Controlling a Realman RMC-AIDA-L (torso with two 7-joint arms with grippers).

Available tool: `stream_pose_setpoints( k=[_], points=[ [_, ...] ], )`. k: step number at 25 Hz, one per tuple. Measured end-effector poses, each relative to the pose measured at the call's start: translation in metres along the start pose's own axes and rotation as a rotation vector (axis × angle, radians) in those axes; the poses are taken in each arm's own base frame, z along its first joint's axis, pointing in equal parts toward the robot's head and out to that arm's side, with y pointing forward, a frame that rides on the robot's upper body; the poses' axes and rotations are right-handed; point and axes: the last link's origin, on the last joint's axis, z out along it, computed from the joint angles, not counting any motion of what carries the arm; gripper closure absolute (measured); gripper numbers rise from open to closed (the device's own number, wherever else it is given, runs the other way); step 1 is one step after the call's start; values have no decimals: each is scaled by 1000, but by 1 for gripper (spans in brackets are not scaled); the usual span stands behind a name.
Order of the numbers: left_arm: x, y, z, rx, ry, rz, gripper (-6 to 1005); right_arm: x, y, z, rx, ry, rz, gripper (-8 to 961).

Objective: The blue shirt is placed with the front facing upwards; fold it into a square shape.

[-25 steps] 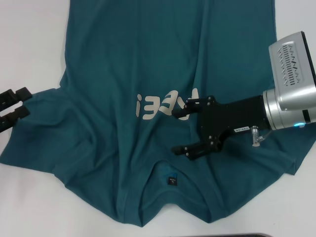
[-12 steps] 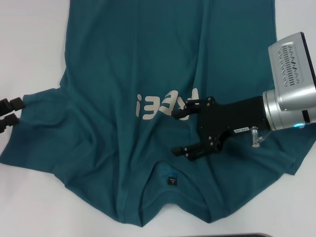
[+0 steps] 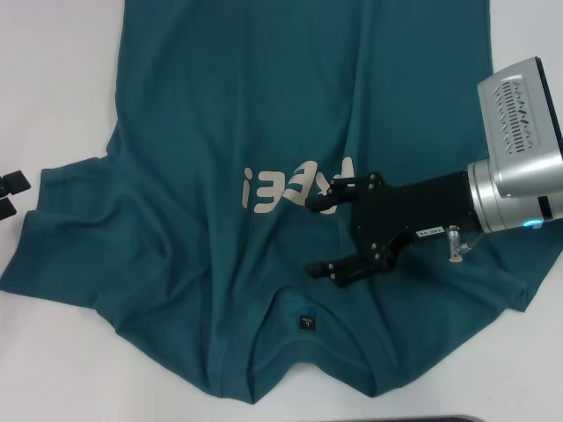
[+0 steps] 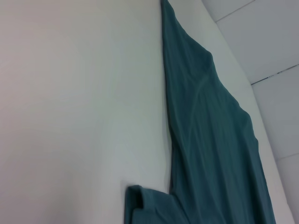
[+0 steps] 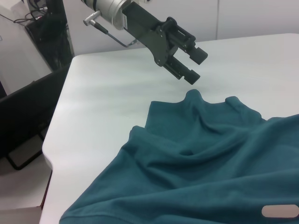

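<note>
Shirt (image 3: 220,176) spread flat on table (image 3: 53,70), collar nearest robot. Right gripper (image 3: 327,227) above chest, right of lettering (image 3: 295,186). Left gripper (image 3: 10,195) off left sleeve, at table's left edge.

A white table (image 3: 53,79) carries the blue shirt (image 3: 220,114), spread rumpled.

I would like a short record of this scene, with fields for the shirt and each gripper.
shirt: the blue shirt lies spread and wrinkled on the white table, lettering up, collar nearest the robot
lettering: off-white chest lettering, partly hidden by the right gripper
right gripper: right gripper open, over the chest above the collar
left gripper: left gripper beside the sleeve, holding nothing
fold: not started
</note>
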Motion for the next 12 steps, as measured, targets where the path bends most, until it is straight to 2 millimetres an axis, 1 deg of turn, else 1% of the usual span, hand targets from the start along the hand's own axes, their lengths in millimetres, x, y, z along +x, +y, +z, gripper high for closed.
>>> stream_pose_setpoints(
  k=[12],
  points=[
    [-1,-8,5,27,15,-91,309,-1,-1,0,2,-1,-2,47]
  ],
)
